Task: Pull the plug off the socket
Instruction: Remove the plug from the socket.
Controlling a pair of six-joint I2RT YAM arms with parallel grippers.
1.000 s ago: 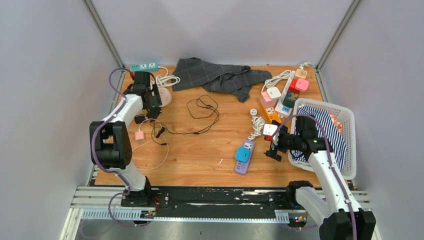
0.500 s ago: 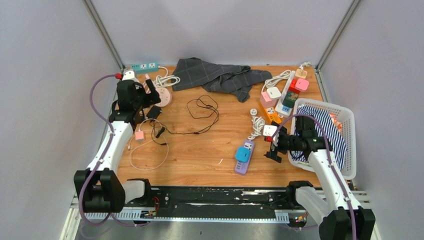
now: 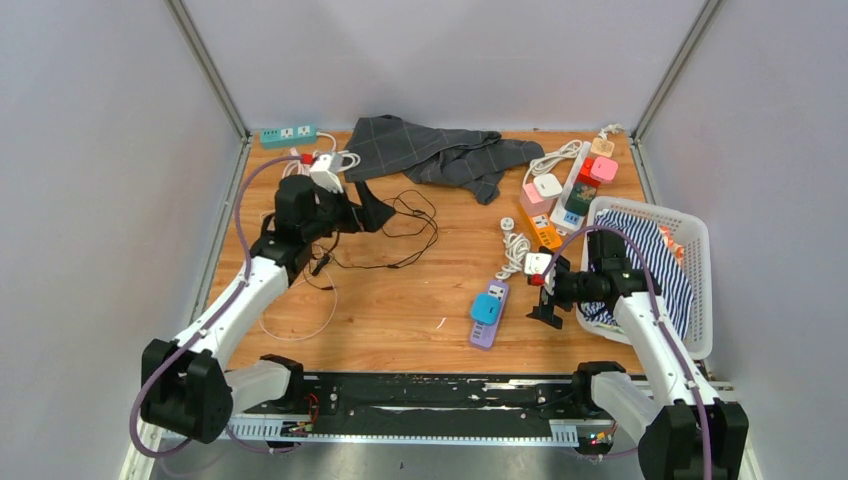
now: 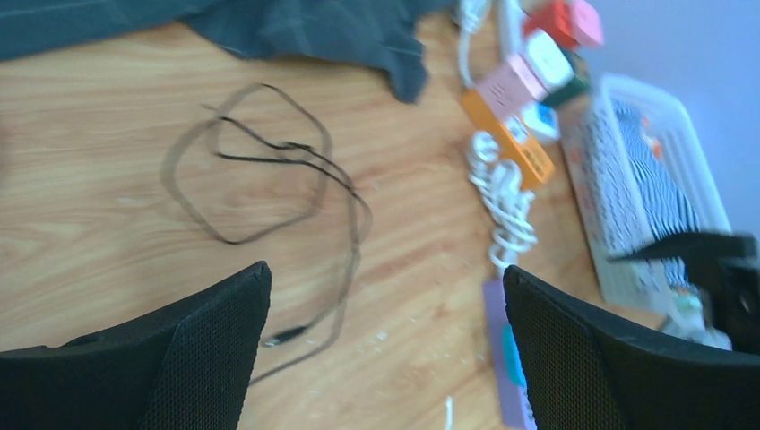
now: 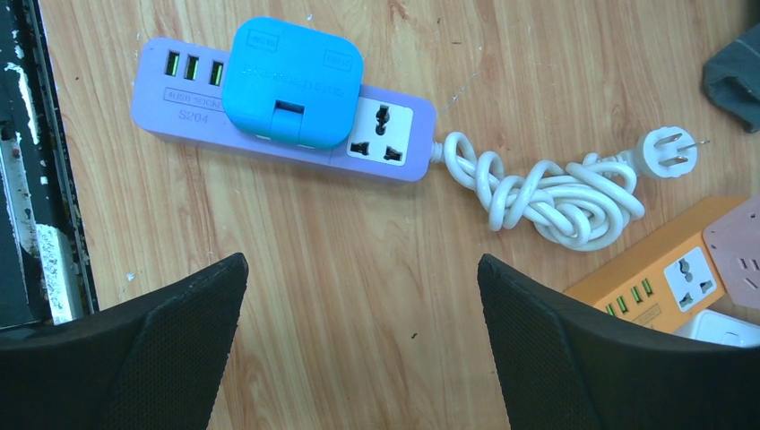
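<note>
The blue plug [image 5: 293, 82] is being carried by the purple socket strip [image 5: 385, 134], which is lying flat on the desk [image 5: 341, 233] toward its near edge, just ahead of the right hand [image 5: 358, 296]. That hand is being held wide and empty above it. The left hand [image 4: 385, 296], likewise spread wide and empty, is being held well apart, near the loose black cable [image 4: 357, 235]. The plug is being judged a light, stiff, smooth plastic block, best taken across its flat sides. The strip is probably light enough to be lifted along, so its bare socket end should be pinned. The knotted white cord [image 5: 547, 193] and the orange strip [image 5: 659, 269] are lying near, not blocking the approach.
</note>
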